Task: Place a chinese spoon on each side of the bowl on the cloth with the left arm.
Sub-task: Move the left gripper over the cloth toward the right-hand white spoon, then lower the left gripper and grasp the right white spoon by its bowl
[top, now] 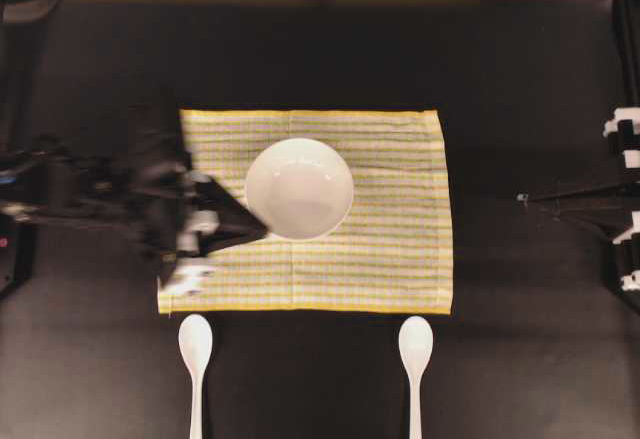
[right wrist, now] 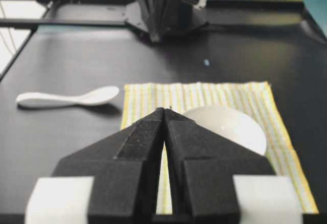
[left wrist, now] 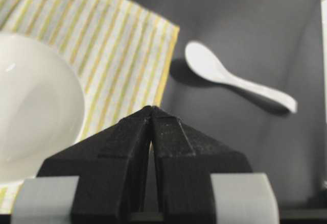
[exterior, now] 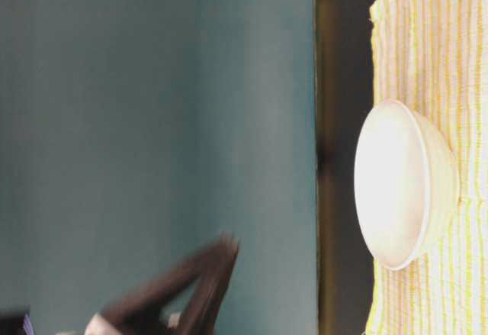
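From overhead, my left gripper (top: 250, 227) hangs over the cloth's (top: 400, 259) 9 o'clock edge, jaws pressed together on nothing, tips pointing toward 3 o'clock at the bowl (top: 299, 188). The bowl sits upright just left of the cloth's middle. Off the cloth on the dark worktop (top: 520, 89), the left spoon (top: 195, 359) and the right spoon (top: 415, 364) lie parallel, scoops toward 12 o'clock, handles toward 6. My right gripper (right wrist: 164, 113) has its jaws together, empty.
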